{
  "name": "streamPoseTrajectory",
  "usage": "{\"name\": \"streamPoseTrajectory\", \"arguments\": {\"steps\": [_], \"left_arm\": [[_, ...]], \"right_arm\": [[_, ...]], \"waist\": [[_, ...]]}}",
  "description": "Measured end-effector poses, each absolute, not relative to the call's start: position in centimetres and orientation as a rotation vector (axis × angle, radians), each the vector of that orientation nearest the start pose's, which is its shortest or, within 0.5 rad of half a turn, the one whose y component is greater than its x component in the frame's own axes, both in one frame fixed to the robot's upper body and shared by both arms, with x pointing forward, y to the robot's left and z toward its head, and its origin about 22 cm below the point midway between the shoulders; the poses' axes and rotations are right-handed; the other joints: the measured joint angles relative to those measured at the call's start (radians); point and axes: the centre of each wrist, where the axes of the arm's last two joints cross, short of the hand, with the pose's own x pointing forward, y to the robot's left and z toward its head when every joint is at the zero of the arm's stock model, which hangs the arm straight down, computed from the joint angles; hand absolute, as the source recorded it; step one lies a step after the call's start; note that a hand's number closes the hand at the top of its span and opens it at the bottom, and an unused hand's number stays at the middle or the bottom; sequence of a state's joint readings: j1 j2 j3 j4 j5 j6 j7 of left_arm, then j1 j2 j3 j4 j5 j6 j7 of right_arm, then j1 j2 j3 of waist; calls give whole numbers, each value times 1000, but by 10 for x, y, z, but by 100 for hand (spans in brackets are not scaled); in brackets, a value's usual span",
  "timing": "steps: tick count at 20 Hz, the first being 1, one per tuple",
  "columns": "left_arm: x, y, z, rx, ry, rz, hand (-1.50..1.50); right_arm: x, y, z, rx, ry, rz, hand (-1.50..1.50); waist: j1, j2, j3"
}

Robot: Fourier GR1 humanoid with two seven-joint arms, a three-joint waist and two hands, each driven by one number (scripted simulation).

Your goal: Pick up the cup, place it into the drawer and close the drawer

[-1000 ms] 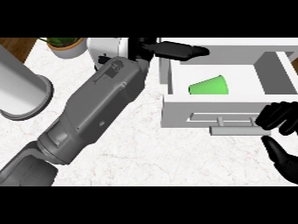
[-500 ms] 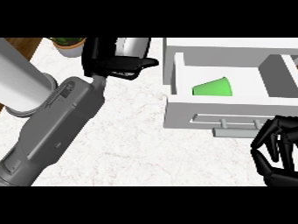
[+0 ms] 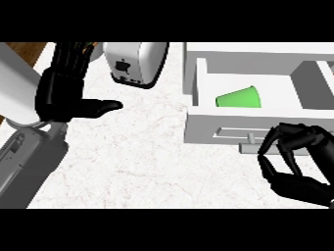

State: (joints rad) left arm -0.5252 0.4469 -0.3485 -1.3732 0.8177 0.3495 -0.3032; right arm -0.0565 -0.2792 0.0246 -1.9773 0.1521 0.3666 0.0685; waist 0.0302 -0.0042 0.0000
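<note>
My one view looked steeply down from my head onto the worktop [image 3: 140, 147], close in, forearms entering from its lower edge.

Left robot hand [image 3: 66, 95] is glossy black, a blocky palm with segmented fingers and a stubby thumb. Behind it runs a grey forearm [image 3: 21, 164], smooth and boxy, with a pale ring at the wrist. Right robot hand [image 3: 307, 164] is the same glossy black, its fingers slim and jointed, highlights glinting along them.
</note>
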Motion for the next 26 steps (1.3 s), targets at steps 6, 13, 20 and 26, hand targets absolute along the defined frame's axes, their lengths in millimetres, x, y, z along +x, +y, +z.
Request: {"name": "streamPoseTrajectory", "arguments": {"steps": [6, 13, 20, 26], "left_arm": [[319, 251, 86, -266, -1878, 166, -150], [290, 282, 69, -250, -1876, 172, -150], [278, 312, 59, -252, -1876, 187, -150], [270, 334, 45, -260, -1878, 191, -150]], "right_arm": [[243, -246, 103, -278, -1765, 1027, 150], [270, -225, 56, -380, -1703, 1147, -150], [307, -213, 17, -441, -1598, 1248, -150], [339, -220, -7, -443, -1551, 1258, -150]], "waist": [[0, 4, 0], [-11, 5, 0], [-14, 7, 0], [-16, 7, 0]]}}
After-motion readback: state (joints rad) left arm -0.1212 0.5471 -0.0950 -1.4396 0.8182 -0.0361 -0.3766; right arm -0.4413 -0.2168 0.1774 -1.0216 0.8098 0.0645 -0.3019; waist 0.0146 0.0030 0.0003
